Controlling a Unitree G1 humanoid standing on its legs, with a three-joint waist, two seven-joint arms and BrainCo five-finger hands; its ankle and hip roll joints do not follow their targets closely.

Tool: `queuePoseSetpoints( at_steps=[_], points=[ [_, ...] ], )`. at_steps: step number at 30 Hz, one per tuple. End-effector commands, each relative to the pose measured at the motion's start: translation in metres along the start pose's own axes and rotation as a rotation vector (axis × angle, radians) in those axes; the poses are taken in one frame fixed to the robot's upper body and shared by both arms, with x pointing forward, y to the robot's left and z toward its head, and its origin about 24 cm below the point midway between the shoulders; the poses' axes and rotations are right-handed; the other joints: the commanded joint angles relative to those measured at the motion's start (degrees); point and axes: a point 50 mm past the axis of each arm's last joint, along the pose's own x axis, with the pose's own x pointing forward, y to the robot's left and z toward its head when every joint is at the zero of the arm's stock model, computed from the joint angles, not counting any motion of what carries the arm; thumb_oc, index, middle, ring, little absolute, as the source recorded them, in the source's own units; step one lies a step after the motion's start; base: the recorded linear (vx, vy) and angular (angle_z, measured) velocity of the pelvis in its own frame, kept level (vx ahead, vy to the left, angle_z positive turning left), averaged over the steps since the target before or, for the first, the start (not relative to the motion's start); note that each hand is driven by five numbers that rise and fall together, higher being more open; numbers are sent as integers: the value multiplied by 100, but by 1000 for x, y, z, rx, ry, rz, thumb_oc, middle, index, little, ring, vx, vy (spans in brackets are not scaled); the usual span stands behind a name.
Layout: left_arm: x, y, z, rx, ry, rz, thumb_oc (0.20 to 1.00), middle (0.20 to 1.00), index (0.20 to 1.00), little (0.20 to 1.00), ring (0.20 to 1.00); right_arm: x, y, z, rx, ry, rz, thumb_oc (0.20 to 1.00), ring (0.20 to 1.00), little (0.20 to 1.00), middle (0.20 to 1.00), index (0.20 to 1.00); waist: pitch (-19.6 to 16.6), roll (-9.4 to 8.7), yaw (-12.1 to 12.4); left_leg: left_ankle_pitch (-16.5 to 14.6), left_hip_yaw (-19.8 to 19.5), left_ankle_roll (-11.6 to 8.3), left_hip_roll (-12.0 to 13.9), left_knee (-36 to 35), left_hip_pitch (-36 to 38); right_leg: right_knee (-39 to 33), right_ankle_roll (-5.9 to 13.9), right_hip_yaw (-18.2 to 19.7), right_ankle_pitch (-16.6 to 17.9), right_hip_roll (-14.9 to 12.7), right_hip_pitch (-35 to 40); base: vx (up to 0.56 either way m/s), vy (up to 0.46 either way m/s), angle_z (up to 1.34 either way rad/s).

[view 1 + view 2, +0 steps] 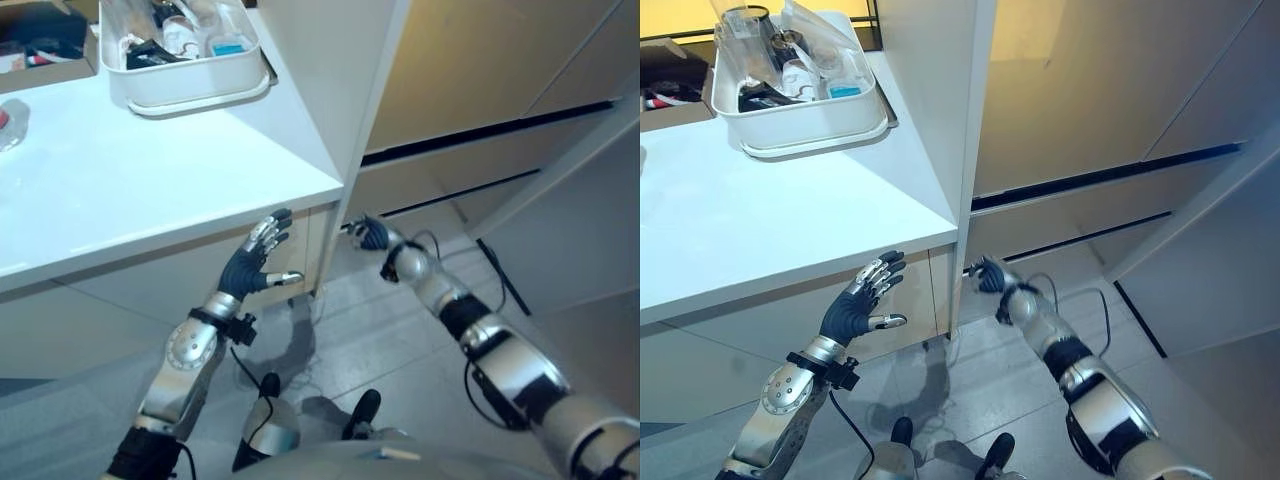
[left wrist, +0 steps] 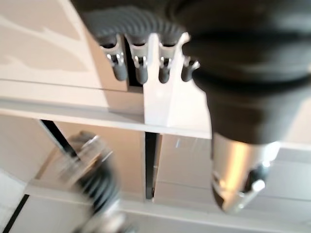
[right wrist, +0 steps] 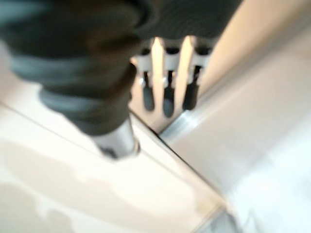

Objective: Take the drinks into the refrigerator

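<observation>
So nearest in, the left hand [image 1: 256, 262] is up in front of the counter's front face with its fingers spread straight and thumb out, holding nothing at all, about level with the front edge of the white counter [image 1: 120, 190]. Over at about 3 o'clock from it, the right hand [image 1: 372, 236] is reaching toward the bottom of the tall white panel [image 1: 335, 90] that stands at the counter's end; in its wrist view the fingers look fairly straight and nothing sits between them, so I'd call it loose and empty, fingertips close to the panel edge, can't tell if they're actually touching. Further back, at 11 o'clock on the countertop, there's a white plastic tub [image 1: 190, 85] stuffed with clear bottles and small containers, which I'm guessing are the drinks, untouched. Behind the right hand are beige cabinet fronts [image 1: 480, 70] with dark gaps between them; whether one of those is the fridge door I honestly can't say. What could go sideways: if that edge is the door, straight fingers could slip off it, the door stays put, and the left hand is only about level with the countertop, so moving it in blind could clip the counter lip
</observation>
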Motion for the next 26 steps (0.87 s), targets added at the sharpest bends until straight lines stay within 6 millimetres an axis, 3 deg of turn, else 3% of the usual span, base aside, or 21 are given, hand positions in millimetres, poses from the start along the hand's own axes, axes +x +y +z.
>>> queuePoseSetpoints(
  at_steps=[1, 2, 4, 5, 6, 9, 10, 11, 12, 13, 15, 18, 26],
  points=[
    [-6, -2, -7, -62, -1, 73, 1000, 1000, 1000, 1000, 1000, -13, 0, -37, 232, 123, -93, 1000, 1000, 1000, 1000, 1000, -121, -34, -180, -228, -97, 267, -318, -4, -168, 88, 575, -303, -176, -404, 487, 0, 0, 0],
    [-6, -2, -7, -62, 0, 73, 1000, 1000, 1000, 1000, 1000, -13, 0, -37, 233, 124, -92, 1000, 1000, 1000, 1000, 1000, -130, -34, -179, -229, -99, 267, -318, -4, -168, 87, 575, -306, -178, -404, 488, 0, 0, 0],
    [-11, 0, -28, -80, 87, 137, 1000, 1000, 1000, 1000, 1000, -35, 25, -79, 415, 297, -111, 1000, 1000, 1000, 1000, 1000, -133, 4, -291, -266, -72, 260, -306, -4, -100, 101, 577, -286, -206, -393, 528, 25, -3, -4],
    [-12, 0, -34, -89, 111, 139, 1000, 1000, 1000, 1000, 1000, -42, 33, -88, 431, 341, -96, 1000, 1000, 1000, 1000, 1000, -144, 11, -331, -245, -73, 265, -315, -4, -115, 99, 574, -284, -193, -406, 512, 26, 9, -4],
    [-15, 3, -50, -82, 185, 172, 1000, 1000, 1000, 1000, 1000, -59, 54, -109, 487, 454, -75, 1000, 1000, 1000, 1000, 1000, -176, 45, -425, -253, -61, 263, -318, -4, -102, 104, 574, -278, -208, -414, 521, 0, 0, 0],
    [-19, 4, -65, -92, 244, 210, 1000, 1000, 1000, 1000, 1000, -68, 62, -118, 519, 502, -73, 1000, 1000, 1000, 1000, 1000, -184, 69, -480, -260, -40, 257, -318, -4, -72, 104, 574, -253, -213, -411, 536, 16, 9, -12],
    [-24, 4, -80, -105, 320, 246, 1000, 1000, 1000, 1000, 1000, -74, 70, -123, 540, 533, -59, 1000, 1000, 1000, 1000, 1000, -197, 77, -533, -261, -23, 253, -314, -4, -63, 107, 570, -240, -215, -411, 536, 27, 10, -11],
    [-29, 6, -101, 37, 440, 249, 1000, 1000, 1000, 1000, 1000, -94, 86, -140, 590, 637, -60, 1000, 1000, 1000, 1000, 1000, -220, 119, -644, -279, 8, 242, -303, -4, -32, 113, 567, -201, -238, -398, 542, 27, 9, -8],
    [-29, 6, -101, 37, 440, 249, 1000, 1000, 1000, 1000, 1000, -94, 85, -140, 590, 637, -60, 1000, 1000, 1000, 1000, 1000, -220, 119, -643, -279, 9, 241, -303, -4, -33, 113, 567, -201, -238, -398, 542, 38, 21, -2],
    [-46, 6, -132, 26, 606, 322, 1000, 1000, 1000, 1000, 1000, -106, 99, -147, 599, 691, -36, 1000, 1000, 1000, 1000, 1000, -245, 152, -749, -289, 56, 228, -297, -4, 20, 116, 552, -165, -252, -385, 556, 26, 11, -9],
    [-52, 7, -143, 60, 680, 336, 1000, 1000, 1000, 1000, 1000, -111, 103, -150, 597, 716, -30, 1000, 1000, 1000, 1000, 1000, -267, 167, -791, -293, 78, 224, -293, -4, 27, 119, 549, -154, -257, -378, 553, 27, 10, -15],
    [-89, -1, -181, 0, 960, 437, 1000, 1000, 1000, 1000, 1000, -124, 115, -159, 562, 793, 7, 1000, 1000, 1000, 1000, 1000, -358, 220, -933, -321, 151, 200, -281, -4, 104, 120, 532, -97, -294, -344, 588, 42, 10, -10],
    [-138, -17, -206, -21, 1280, 466, 1000, 1000, 1000, 1000, 1000, -118, 121, -150, 424, 760, 84, 1000, 1000, 1000, 1000, 1000, -543, 247, -1021, -397, 203, 158, -240, -4, 272, 136, 477, -61, -395, -290, 741, 40, 0, -2]
  ],
)
